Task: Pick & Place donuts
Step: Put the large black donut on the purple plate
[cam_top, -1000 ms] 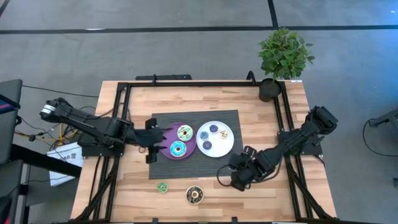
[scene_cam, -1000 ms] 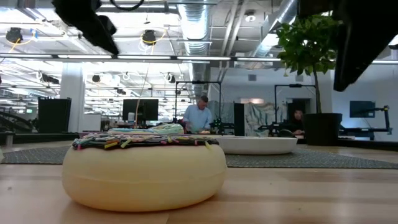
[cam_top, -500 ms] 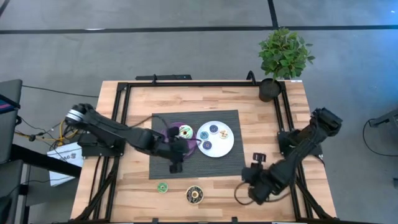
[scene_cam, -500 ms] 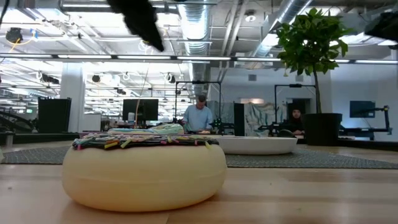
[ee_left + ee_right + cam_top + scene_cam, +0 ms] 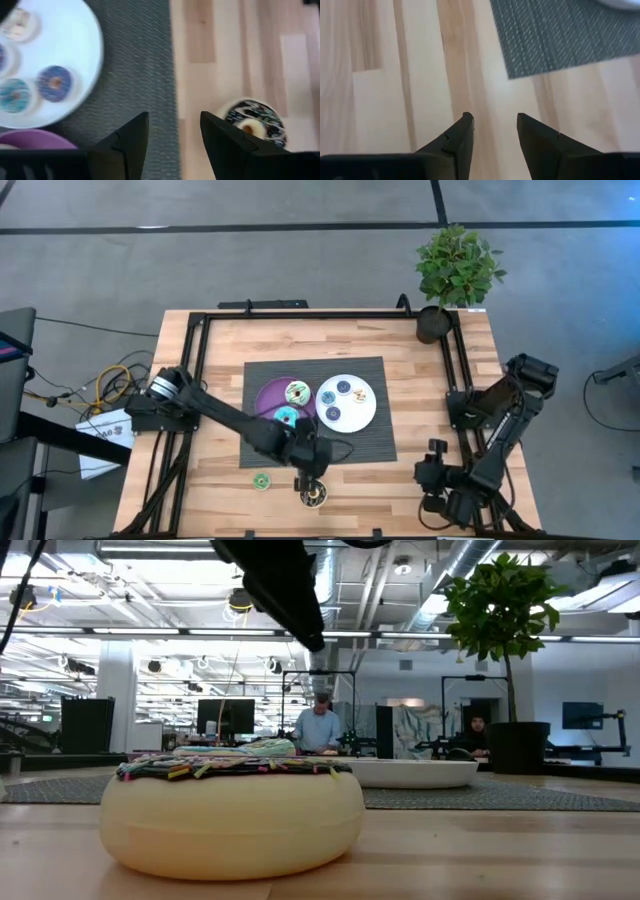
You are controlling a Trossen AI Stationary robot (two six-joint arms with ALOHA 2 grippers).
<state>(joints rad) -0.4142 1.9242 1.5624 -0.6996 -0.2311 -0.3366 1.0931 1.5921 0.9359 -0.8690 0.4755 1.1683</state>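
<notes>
Near the table's front edge, the left pincer (image 5: 312,478) hovers parted and empty above the dark-iced cream donut (image 5: 313,495); a small green-iced donut (image 5: 261,481) lies beside it, both unplaced. Six donuts already sit on the round purple plate (image 5: 268,393) and round white plate (image 5: 364,416). At the front right corner, the right pincer (image 5: 494,129) is parted, empty, leaving open wood around.

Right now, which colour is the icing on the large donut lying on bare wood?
Dark brown with coloured sprinkles on the large cream-bodied donut; the low view shows it best.
</notes>
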